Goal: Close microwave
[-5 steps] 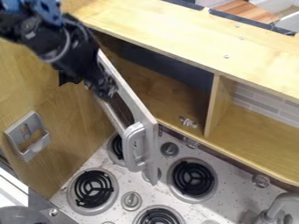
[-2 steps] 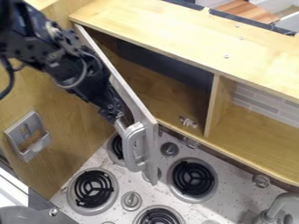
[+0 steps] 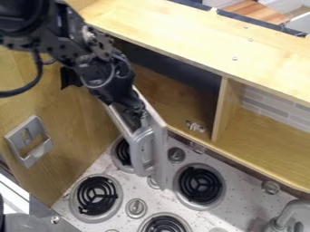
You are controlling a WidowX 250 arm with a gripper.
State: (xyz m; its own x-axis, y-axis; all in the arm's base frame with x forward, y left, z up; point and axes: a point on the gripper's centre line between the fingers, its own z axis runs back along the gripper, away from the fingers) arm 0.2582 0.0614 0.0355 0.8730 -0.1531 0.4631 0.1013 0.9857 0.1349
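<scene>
Camera view: the gripper, open or closed unclear, is near the handle of the microwave door, ajar above the stove; likely light, rigid, best pushed near its handle.

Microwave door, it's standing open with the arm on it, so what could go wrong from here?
The gripper sits right above the handle, so it might snag there or slide off the door. The door could also knock the metal fitting at the opening's front edge and perhaps not shut fully.
</scene>
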